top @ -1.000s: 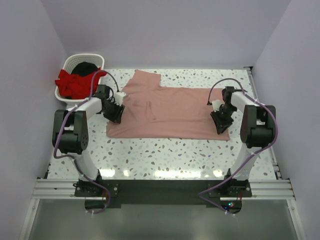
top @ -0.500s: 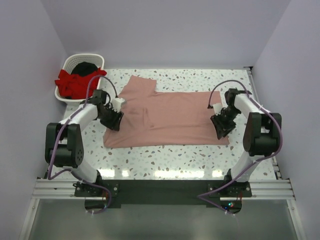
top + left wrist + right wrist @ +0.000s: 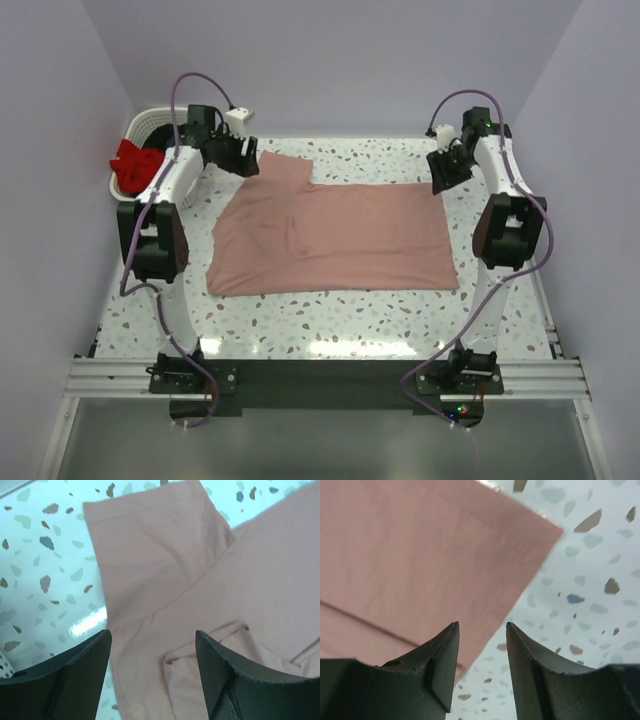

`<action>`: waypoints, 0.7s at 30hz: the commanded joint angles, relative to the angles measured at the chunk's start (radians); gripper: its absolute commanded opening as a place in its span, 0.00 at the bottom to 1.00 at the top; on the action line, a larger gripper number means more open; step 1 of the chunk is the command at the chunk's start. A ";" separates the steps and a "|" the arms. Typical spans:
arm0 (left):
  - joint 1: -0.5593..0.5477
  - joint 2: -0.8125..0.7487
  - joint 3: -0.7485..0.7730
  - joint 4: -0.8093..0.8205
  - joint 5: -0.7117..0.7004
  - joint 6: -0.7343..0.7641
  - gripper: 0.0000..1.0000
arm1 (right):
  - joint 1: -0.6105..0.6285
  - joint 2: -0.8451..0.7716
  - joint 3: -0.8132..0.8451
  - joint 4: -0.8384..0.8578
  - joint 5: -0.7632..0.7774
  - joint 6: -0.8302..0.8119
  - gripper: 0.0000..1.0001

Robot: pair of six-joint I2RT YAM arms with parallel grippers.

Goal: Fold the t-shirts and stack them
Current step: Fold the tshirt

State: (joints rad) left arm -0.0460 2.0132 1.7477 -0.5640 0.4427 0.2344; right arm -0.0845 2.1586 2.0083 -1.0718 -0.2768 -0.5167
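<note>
The salmon-pink t-shirt [image 3: 330, 240] lies spread on the speckled table, one sleeve pointing to the far left. My left gripper [image 3: 248, 163] is open and empty above that sleeve; in the left wrist view the gripper [image 3: 152, 635] hangs over the sleeve seam of the pink shirt [image 3: 150, 555]. My right gripper [image 3: 438, 183] is open and empty above the shirt's far right corner; in the right wrist view the gripper [image 3: 482, 627] hovers over the edge of the pink cloth [image 3: 420, 550]. The red t-shirt [image 3: 133, 164] hangs out of the basket. The black t-shirt is hidden.
A white slatted basket [image 3: 148, 121] stands at the far left corner, partly behind my left arm. Bare speckled table [image 3: 330, 320] runs in front of the shirt. Purple walls close in on the left, right and back.
Both grippers have left the shirt's side edges, risen and swung to its far edge. The shirt had slid a little toward the near side and now lies still.
</note>
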 commanded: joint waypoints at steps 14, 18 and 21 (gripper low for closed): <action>0.008 0.203 0.197 0.102 -0.030 -0.106 0.72 | -0.001 0.290 0.201 0.311 0.091 0.073 0.48; 0.008 0.222 0.193 0.108 -0.032 -0.109 0.72 | 0.000 0.317 0.208 0.326 0.094 0.083 0.51; 0.009 0.237 0.206 0.118 -0.035 -0.112 0.72 | 0.000 0.340 0.228 0.314 0.082 0.089 0.51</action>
State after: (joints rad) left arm -0.0460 2.2345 1.9022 -0.4961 0.4122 0.1402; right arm -0.0845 2.4676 2.2036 -0.7849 -0.1986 -0.4492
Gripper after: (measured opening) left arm 0.726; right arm 0.505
